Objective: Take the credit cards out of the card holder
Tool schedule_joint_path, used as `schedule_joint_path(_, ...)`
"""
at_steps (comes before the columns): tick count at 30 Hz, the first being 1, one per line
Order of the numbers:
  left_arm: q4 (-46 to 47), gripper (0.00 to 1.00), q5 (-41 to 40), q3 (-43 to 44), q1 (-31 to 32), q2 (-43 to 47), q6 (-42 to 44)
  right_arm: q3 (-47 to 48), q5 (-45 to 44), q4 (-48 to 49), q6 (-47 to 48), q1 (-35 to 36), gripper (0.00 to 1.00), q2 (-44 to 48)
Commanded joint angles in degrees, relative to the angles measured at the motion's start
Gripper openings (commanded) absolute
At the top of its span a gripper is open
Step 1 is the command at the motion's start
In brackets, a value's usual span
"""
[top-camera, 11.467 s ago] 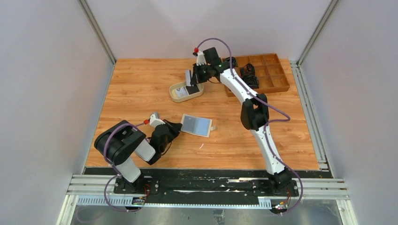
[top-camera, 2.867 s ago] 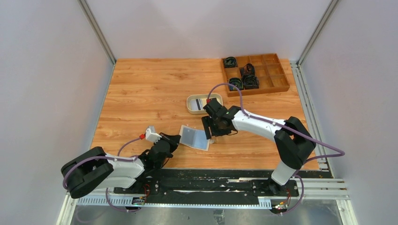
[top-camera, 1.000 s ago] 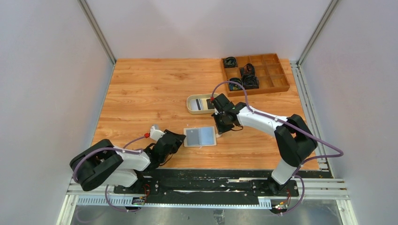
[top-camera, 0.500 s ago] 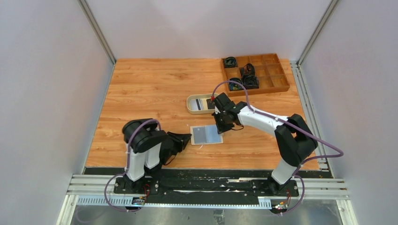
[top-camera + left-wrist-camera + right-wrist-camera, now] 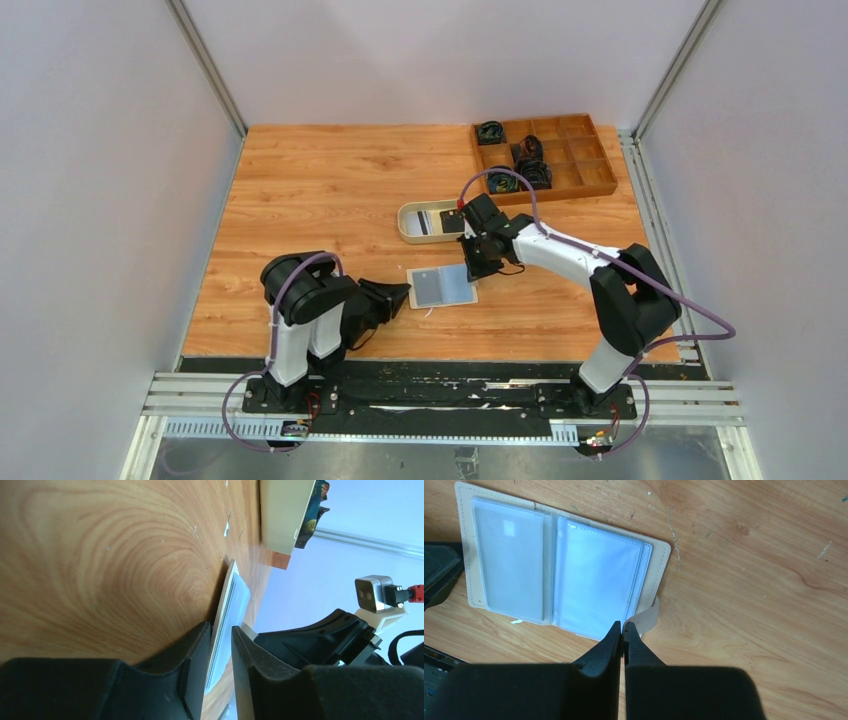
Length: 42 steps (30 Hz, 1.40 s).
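One wooden table carries everything. At its far right sits a compartment box. Nearer the middle is an oval tray with cards inside. The card holder lies open and flat toward the front. The left gripper has its open jaws around its left edge. The right gripper, fingers pressed together, holds the snap tab.

No writing, number or brand mark can be read in any view. The card holder's clear sleeves show no print, and the credit cards in the oval tray are too small to make out.
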<state>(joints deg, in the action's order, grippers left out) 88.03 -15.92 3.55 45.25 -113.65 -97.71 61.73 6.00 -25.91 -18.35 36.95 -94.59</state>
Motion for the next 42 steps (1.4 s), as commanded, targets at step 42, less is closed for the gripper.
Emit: schedule_joint_path(42, -38.47, 0.33, 10.01, 8.86, -3.09, 11.17, 12.56, -2.72, 4.20, 0.68, 1.32, -3.72, 0.00, 3.06)
